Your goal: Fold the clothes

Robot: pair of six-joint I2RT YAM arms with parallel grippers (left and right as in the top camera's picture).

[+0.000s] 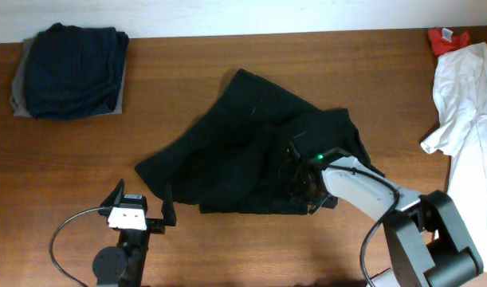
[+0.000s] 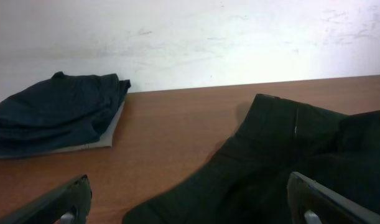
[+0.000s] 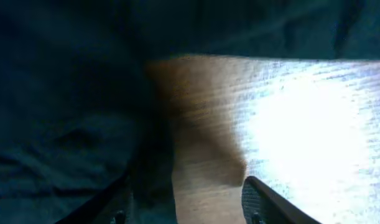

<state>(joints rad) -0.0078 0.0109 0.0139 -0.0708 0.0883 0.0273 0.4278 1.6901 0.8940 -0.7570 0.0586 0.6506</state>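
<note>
The large black wrinkled garment (image 1: 243,151) lies spread in the middle of the table. My left gripper (image 1: 139,206) is open and empty, just off the garment's front left corner. In the left wrist view the black cloth (image 2: 283,155) lies ahead, between the wide-open fingers (image 2: 188,190). My right gripper (image 1: 304,179) is low over the garment's front right part. In the right wrist view its fingers (image 3: 186,196) are open, the left one on the dark cloth's (image 3: 65,112) edge and the right one over bare wood.
A folded navy garment (image 1: 72,68) lies on a grey one (image 1: 20,88) at the back left, also in the left wrist view (image 2: 53,115). A white garment (image 1: 466,88) and a small red one (image 1: 446,38) lie at the right edge.
</note>
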